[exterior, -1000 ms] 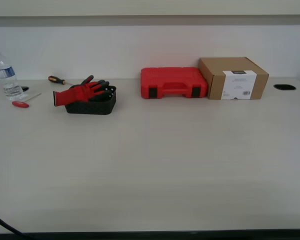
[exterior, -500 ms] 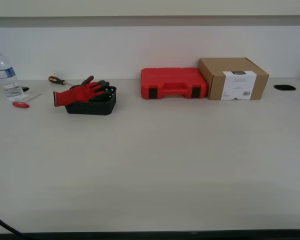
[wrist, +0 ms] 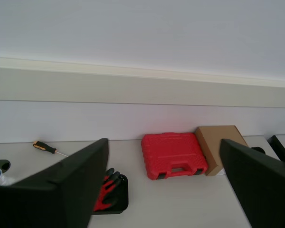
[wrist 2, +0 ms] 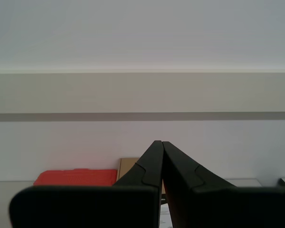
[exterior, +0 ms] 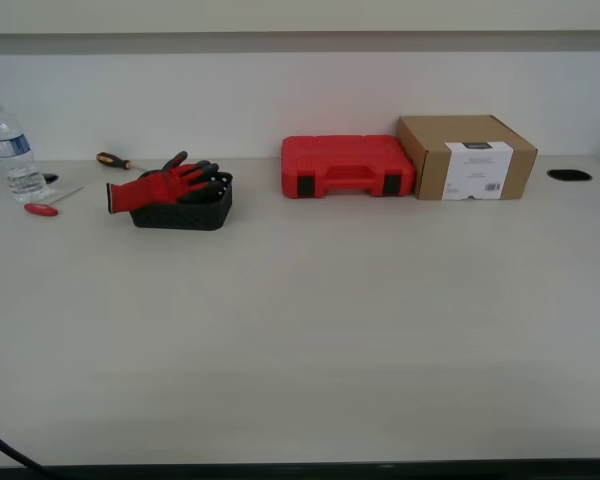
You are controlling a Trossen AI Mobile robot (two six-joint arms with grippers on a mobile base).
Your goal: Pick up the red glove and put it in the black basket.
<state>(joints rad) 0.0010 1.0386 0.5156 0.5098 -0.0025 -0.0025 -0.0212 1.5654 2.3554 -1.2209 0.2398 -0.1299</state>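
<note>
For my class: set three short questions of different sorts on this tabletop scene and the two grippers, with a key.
1. True or false: the glove lies flat on the table, apart from the basket.
2. Multiple choice: what stands between the basket and the cardboard box in the exterior view? A) a water bottle B) a red case C) a screwdriver
3. Fill in: my first gripper is ____, my second gripper is ____.

Key:
1. False; the glove rests on the basket, its cuff sticking out over the rim.
2. B, the red case.
3. Open; shut, holding nothing.
</note>
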